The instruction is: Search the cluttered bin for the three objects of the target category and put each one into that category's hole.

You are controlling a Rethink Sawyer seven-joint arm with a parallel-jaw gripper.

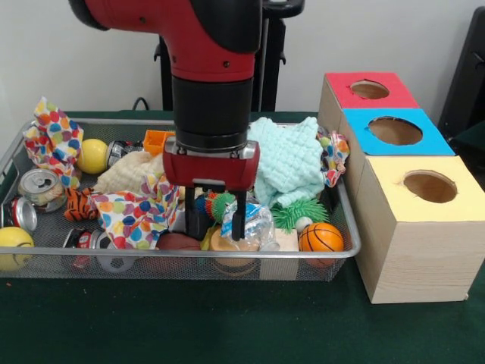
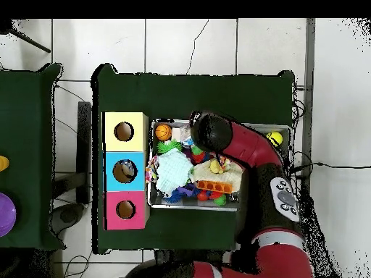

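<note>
The silver wire-mesh bin (image 1: 353, 227) is full of clutter and also shows in the overhead view (image 2: 190, 207). My gripper (image 1: 216, 221) is down inside it near the front middle, open, with its black fingers (image 1: 237, 221) either side of a multicolour spiky ball (image 1: 216, 205). A crumpled plastic bottle (image 1: 255, 224) and a brown football (image 1: 178, 243) lie close to the fingers. The hole (image 1: 370, 89) in the red-topped box (image 2: 125, 210) is at the far right in the front view. In the overhead view the arm hides the gripper.
A blue-topped box (image 1: 395, 130) and a yellow-topped box (image 1: 430, 186) stand in line with the red one. The bin holds an orange basketball (image 1: 320, 236), a green spiky ball (image 1: 299, 212), a teal cloth (image 1: 288, 163), polka-dot wrappers (image 1: 136, 212), yellow balls (image 1: 92, 155) and cans (image 1: 42, 187).
</note>
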